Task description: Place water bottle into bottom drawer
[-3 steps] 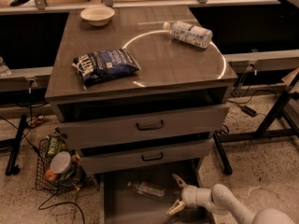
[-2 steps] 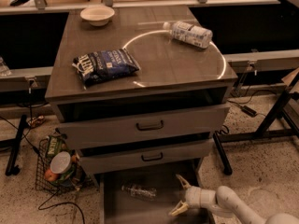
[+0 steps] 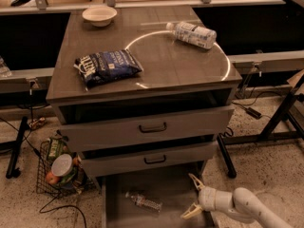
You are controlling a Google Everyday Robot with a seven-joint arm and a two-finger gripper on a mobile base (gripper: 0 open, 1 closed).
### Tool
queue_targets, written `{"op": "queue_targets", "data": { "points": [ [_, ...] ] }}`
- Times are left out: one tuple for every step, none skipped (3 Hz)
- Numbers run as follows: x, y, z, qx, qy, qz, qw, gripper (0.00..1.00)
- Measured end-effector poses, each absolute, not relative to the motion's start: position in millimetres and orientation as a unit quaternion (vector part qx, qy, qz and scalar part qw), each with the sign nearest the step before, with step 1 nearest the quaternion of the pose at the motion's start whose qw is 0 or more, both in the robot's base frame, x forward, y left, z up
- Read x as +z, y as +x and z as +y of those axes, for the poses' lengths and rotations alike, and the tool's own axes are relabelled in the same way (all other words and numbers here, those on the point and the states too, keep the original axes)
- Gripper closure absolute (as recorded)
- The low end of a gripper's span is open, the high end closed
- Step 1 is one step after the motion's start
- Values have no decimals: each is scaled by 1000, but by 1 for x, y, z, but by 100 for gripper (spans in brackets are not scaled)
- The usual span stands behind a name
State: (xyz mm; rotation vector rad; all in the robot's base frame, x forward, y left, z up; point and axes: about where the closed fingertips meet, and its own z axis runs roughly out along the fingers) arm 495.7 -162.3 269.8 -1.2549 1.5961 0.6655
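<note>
The clear water bottle (image 3: 142, 202) lies on its side on the flat floor of the bottom drawer (image 3: 175, 191), which is pulled out below the two upper drawers. My gripper (image 3: 192, 196) is open and empty at the drawer's right side, its cream fingers (image 3: 195, 181) spread wide. It is to the right of the bottle and apart from it. The white arm runs off toward the lower right corner.
On the cabinet top lie a bottle with a white printed label (image 3: 192, 33), a dark blue chip bag (image 3: 107, 66) and a white bowl (image 3: 99, 15). A wire basket of items (image 3: 61, 170) stands on the floor at the left. Table legs (image 3: 280, 120) and cables are at the right.
The bottle now lies free on the drawer floor to the left. My gripper has drawn back a little to the right of it with its fingers open.
</note>
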Motion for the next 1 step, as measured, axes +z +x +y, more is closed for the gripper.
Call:
{"op": "queue_targets", "data": {
  "points": [
    [320, 489, -174, 242, -537, 662, 464, 0]
  ]
}}
